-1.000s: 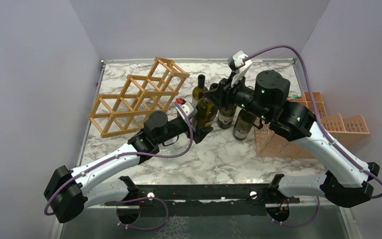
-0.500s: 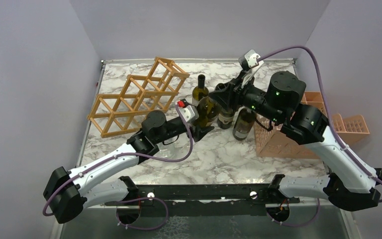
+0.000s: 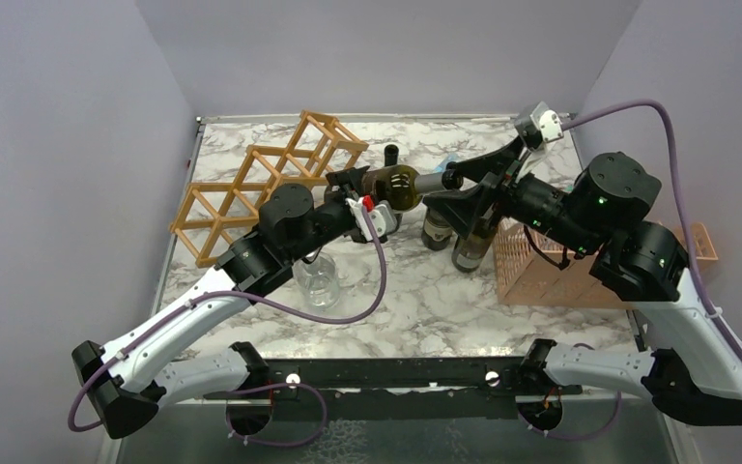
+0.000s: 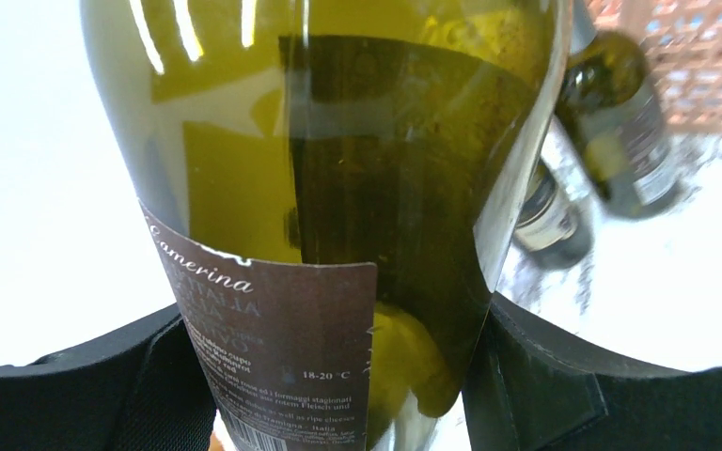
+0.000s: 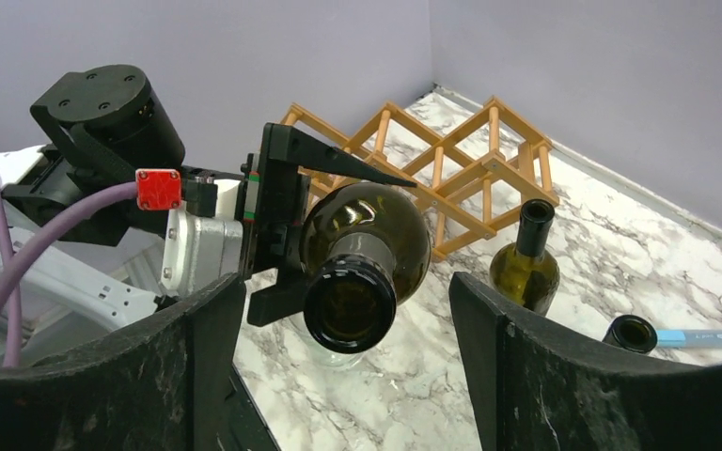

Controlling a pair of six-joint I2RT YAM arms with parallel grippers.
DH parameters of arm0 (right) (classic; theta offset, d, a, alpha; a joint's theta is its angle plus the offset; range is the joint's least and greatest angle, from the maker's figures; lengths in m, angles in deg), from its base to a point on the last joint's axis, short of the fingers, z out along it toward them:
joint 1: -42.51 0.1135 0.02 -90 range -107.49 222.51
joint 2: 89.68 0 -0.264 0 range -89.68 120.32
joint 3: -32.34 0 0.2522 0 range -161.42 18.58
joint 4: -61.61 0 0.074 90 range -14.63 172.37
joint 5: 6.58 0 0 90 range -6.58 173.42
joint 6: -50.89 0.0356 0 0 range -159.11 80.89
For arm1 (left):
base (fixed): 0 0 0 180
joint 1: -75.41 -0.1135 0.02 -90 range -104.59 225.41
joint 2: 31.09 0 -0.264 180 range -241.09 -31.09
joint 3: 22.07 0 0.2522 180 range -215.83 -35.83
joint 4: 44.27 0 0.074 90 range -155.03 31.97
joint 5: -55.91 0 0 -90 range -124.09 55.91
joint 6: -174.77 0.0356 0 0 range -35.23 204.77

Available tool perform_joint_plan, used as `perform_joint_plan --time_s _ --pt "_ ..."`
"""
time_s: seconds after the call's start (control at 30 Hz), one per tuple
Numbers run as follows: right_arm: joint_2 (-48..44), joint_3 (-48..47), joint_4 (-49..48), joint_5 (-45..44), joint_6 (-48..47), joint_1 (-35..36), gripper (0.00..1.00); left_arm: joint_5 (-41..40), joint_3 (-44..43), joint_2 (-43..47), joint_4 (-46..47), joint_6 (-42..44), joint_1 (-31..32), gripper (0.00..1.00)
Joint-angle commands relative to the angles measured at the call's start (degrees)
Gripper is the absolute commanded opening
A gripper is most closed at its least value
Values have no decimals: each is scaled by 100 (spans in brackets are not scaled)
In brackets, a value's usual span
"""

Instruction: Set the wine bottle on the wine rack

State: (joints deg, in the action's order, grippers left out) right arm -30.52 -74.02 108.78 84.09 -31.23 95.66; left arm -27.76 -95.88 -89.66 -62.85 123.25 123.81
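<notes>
Two grippers flank one wine bottle (image 3: pixel 401 185), which lies level above the counter (image 3: pixel 415 290), just right of the wine rack (image 3: pixel 269 184). The left wrist view shows the left gripper (image 4: pixel 338 376) clamped on the labelled body. Only the right wrist view shows the bottle's open mouth, sitting inside the right gripper (image 5: pixel 343 296), whose fingers are spread wide with a gap on either side.

You work in a robot lab; plain grey walls (image 3: pixel 68 145) box in your marble table (image 3: pixel 425 300); purple cables (image 3: pixel 628 104) loop.
</notes>
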Motion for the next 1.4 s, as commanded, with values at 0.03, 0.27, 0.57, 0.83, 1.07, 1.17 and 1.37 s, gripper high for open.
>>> perform_joint_plan --time_s 0.03,0.27,0.57,0.83,1.07,1.17,1.37 --pt "-451 301 -21 107 -137 16 83 -481 -225 346 -76 1408 -10 0" --pt "-505 211 385 48 -24 16 83 -615 -34 364 50 2330 -15 0" --pt "156 -289 1591 179 5 20 83 -468 -127 243 40 3513 -15 0" --pt "594 -101 2251 389 -39 20 77 -175 -66 216 10 4864 -7 0" --pt "815 251 2053 493 131 20 61 -13 18 244 22 5268 -2 0" --pt "908 389 1890 643 196 20 56 -26 28 256 21 5301 -4 0" --pt "1037 591 1574 739 307 20 31 -7 90 279 12 5326 -5 0"
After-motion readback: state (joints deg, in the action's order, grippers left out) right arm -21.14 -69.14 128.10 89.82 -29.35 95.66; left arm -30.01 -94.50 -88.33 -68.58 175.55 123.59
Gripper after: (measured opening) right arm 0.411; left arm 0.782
